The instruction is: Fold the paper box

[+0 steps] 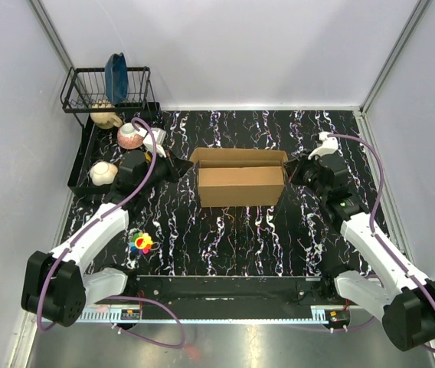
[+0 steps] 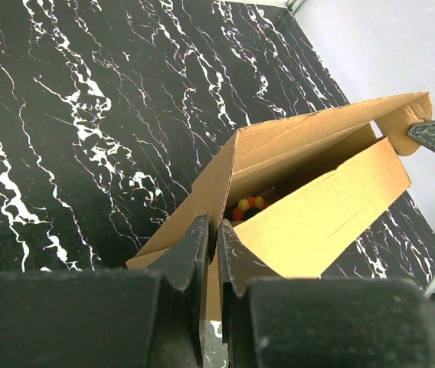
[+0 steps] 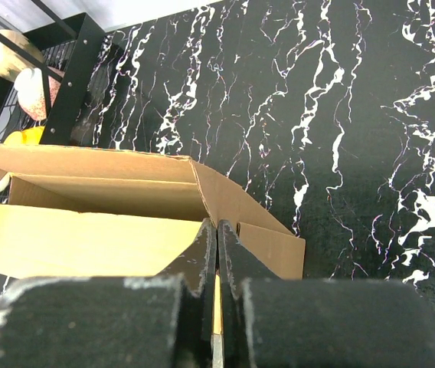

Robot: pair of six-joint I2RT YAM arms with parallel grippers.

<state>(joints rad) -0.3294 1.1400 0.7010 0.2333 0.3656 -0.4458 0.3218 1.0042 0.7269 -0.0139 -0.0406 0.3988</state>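
Both paper box [image 1: 240,185] ends pinched, left gripper [image 2: 216,227], right gripper [image 3: 217,227], long axis left-right, top open

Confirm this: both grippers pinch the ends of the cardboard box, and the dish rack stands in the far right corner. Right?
Not quite: the top view shows the dish rack in the far left corner. The left gripper and right gripper do pinch the ends of the cardboard box.
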